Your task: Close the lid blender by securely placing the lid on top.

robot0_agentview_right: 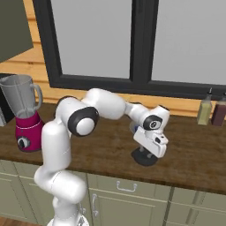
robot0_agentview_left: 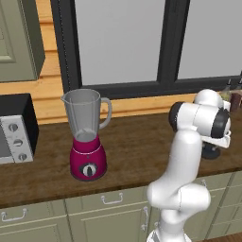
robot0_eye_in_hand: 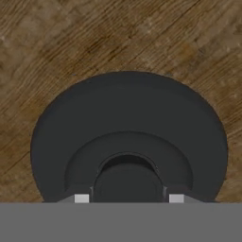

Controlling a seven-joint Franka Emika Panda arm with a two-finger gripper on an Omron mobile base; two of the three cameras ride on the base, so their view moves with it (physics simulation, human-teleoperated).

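Note:
The blender (robot0_agentview_left: 87, 137) stands at the left of the wooden counter, a clear greyish jar with an open mouth on a magenta base; it also sits at the far left as the blender (robot0_agentview_right: 24, 114). The lid (robot0_agentview_right: 145, 158), a low black round cap, lies flat on the counter far to the blender's right. My gripper (robot0_agentview_right: 147, 152) points straight down onto it. In the hand view the lid (robot0_eye_in_hand: 127, 127) has a raised centre knob, and my gripper (robot0_eye_in_hand: 128, 198) is open around that knob, one fingertip clear of each side. The lid (robot0_agentview_left: 211, 152) peeks out behind my arm.
A silver-and-black toaster oven (robot0_agentview_left: 14, 130) stands left of the blender. Two bottles (robot0_agentview_right: 204, 110) stand at the back right by the window sill. A wall cabinet (robot0_agentview_left: 19, 38) hangs above the left end. Bare counter (robot0_agentview_left: 142, 151) lies between blender and lid.

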